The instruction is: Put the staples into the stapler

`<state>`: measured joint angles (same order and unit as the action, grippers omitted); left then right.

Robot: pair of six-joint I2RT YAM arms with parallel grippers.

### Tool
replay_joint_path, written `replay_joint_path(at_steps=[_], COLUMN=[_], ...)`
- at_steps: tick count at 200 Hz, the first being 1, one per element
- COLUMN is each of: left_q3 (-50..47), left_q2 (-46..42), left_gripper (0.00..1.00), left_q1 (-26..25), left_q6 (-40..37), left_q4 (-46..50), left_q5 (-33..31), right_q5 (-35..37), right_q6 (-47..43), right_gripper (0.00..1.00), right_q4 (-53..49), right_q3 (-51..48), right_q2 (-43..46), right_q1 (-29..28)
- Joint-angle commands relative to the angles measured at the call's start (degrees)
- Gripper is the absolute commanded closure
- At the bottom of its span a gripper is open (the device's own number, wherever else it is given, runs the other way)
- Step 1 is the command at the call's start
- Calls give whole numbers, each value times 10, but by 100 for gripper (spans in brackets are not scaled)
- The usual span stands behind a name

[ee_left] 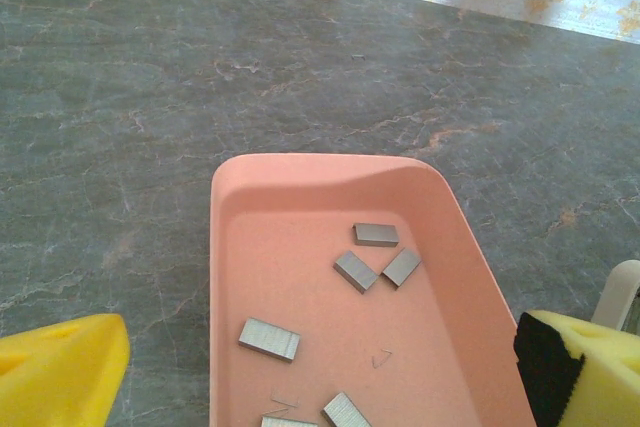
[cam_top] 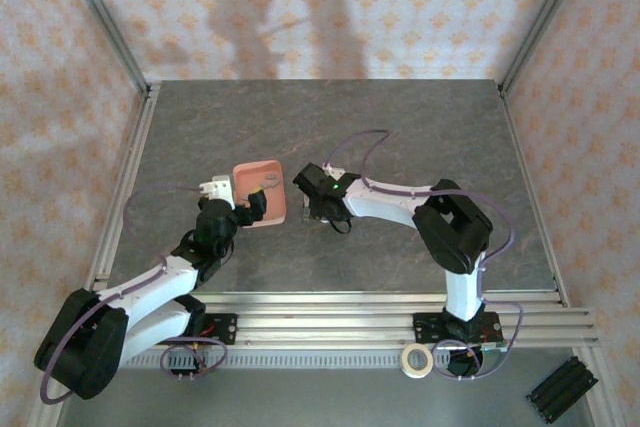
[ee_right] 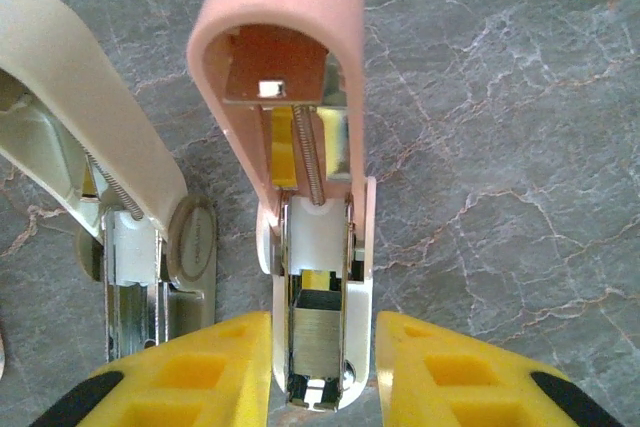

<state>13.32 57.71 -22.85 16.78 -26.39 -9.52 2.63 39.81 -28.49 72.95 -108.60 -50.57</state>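
Desk (ee_left: 200,67): grey marble pattern, beneath both jaws. Salmon tray (ee_left: 300,197): between the wide-open left jaws, near end cut off. Stapler (ee_right: 315,247): lid raised, between the narrow right jaws; contact cannot be confirmed. Cream stapler (ee_right: 90,97): just beside them, oval label illegible. Staples (ee_left: 355,271): in tray, ahead of left jaws.

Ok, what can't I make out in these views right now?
Right wrist: whether the right gripper clamps or merely flanks the slim pale-pink plastic stapler; bottom edge crops the contact.
Left wrist: bottom edge crops the salmon-pink plastic tray and its nearest grey metal staples.
Top external: staples too small.
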Motion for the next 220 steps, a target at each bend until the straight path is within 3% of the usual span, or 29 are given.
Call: replay_joint_path(at_steps=[1,25,54,139,220], left_q3=[-1,1,3,3,2], left_q2=[-10,-10,-9,-8,-8], left_gripper=[0,0,0,0,0], left_q1=[4,4,4,5,5], left_q6=[-6,-6,-5,-4,-6], left_q4=[10,11,13,14,14], left_q5=[-19,-16,-14,-16,-17], right_q5=[25,22,-32,-60,-49], right_q6=[-7,-7,5,-28,-23], right_gripper=[67,66,64,60,60], right_q4=[-12,2,34,-25,-44], right_q3=[12,-8,-37,34,45], right_q2=[46,80,94,-10,-47], right_q1=[2,9,37,28,28])
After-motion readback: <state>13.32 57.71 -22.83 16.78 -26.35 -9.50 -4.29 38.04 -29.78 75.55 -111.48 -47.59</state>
